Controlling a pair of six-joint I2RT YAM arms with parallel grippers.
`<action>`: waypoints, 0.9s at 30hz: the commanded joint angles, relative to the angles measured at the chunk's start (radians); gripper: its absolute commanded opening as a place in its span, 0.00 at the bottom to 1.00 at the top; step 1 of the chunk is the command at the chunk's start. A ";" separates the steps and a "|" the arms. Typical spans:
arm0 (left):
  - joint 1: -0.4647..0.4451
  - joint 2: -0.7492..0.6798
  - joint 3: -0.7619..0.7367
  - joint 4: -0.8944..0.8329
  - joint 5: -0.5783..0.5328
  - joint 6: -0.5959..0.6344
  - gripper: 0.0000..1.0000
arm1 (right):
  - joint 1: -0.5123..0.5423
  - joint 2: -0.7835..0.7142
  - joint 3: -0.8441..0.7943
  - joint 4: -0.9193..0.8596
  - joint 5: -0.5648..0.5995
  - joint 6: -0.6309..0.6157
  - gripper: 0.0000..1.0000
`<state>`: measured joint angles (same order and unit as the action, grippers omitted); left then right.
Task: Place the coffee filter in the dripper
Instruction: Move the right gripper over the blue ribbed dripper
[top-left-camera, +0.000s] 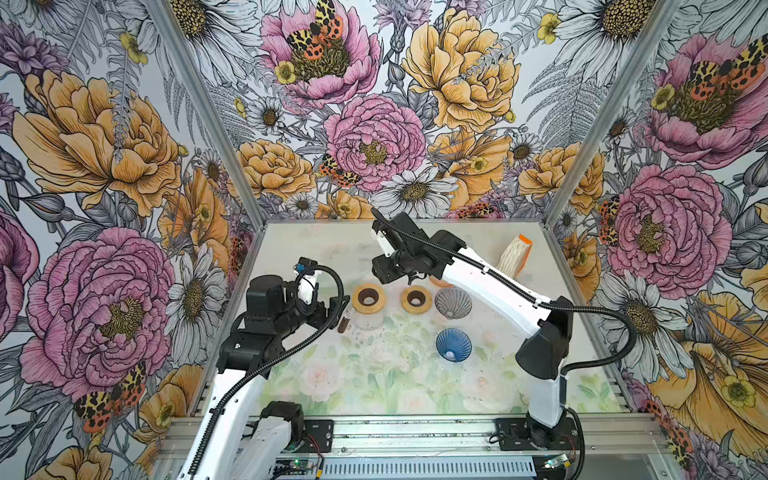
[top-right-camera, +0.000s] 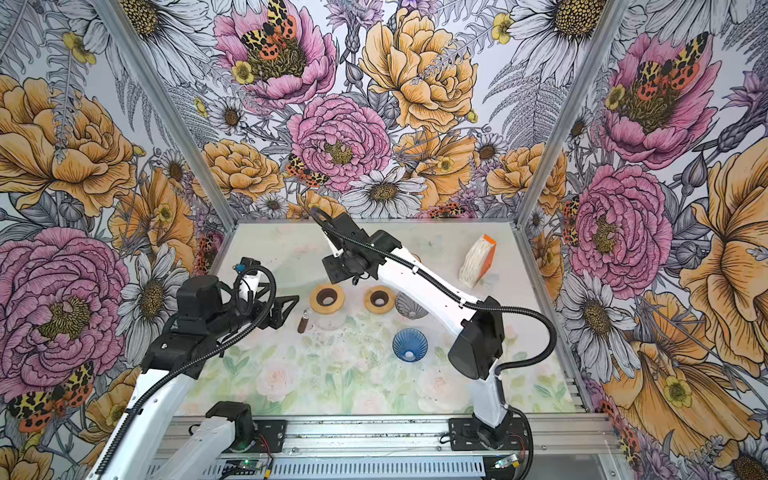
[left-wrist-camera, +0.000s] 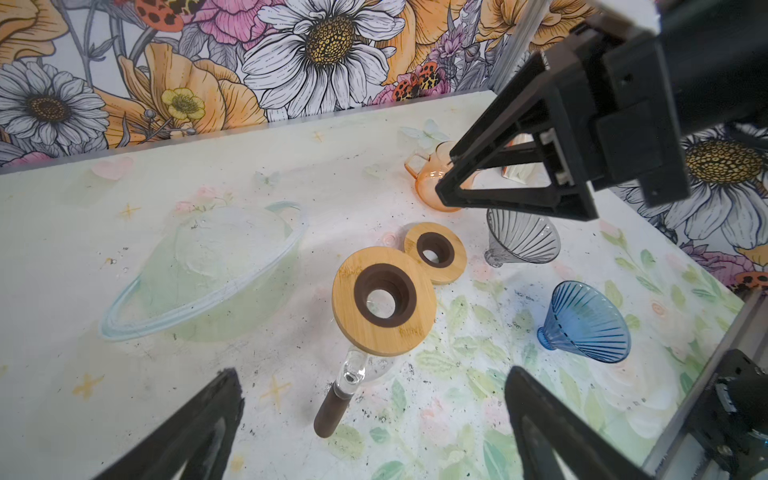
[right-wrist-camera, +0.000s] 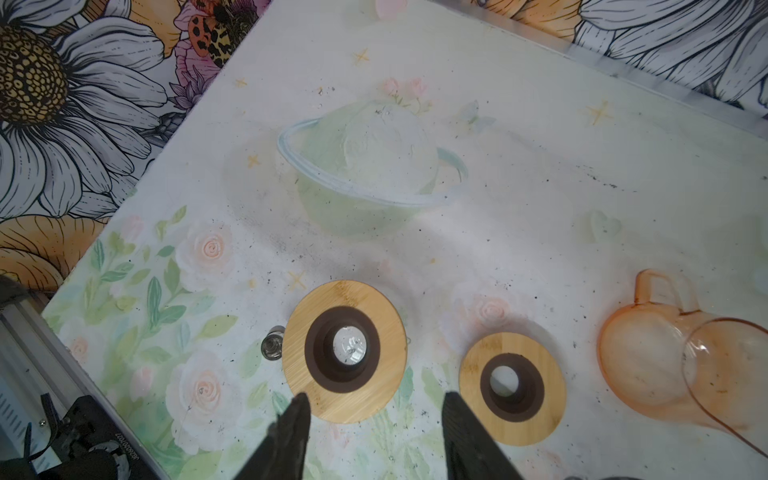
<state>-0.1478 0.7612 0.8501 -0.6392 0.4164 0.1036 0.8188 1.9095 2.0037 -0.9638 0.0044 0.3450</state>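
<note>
Filter stack (top-left-camera: 514, 257) prob light, floppy, tears easy — pinch one rim edge. L hand (left-wrist-camera: 374, 374) spread wide, R hand (right-wrist-camera: 376, 398) part-spread — both empty.

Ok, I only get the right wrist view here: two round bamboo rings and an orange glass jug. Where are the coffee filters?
Observer: A stack of white paper filters in an orange holder stands far back on the right, out of your frame.
Reviewer: Any dripper around?
Observer: A grey ribbed glass dripper stands upright, just right of the smaller bamboo ring.
Reviewer: Only that one?
Observer: No, a blue ribbed glass dripper also stands upright, nearer the front.
</note>
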 joint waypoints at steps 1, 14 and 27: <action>-0.045 0.011 0.036 0.029 -0.035 0.002 0.99 | -0.021 -0.097 -0.088 0.060 -0.004 0.024 0.54; -0.219 0.059 0.022 0.086 -0.087 -0.005 0.99 | -0.148 -0.472 -0.516 0.117 -0.050 0.130 0.56; -0.421 0.131 -0.054 0.206 -0.143 -0.055 0.99 | -0.294 -0.794 -0.950 0.110 -0.171 0.310 0.56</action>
<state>-0.5442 0.8860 0.8207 -0.4946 0.3016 0.0765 0.5369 1.1553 1.1149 -0.8562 -0.1162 0.5896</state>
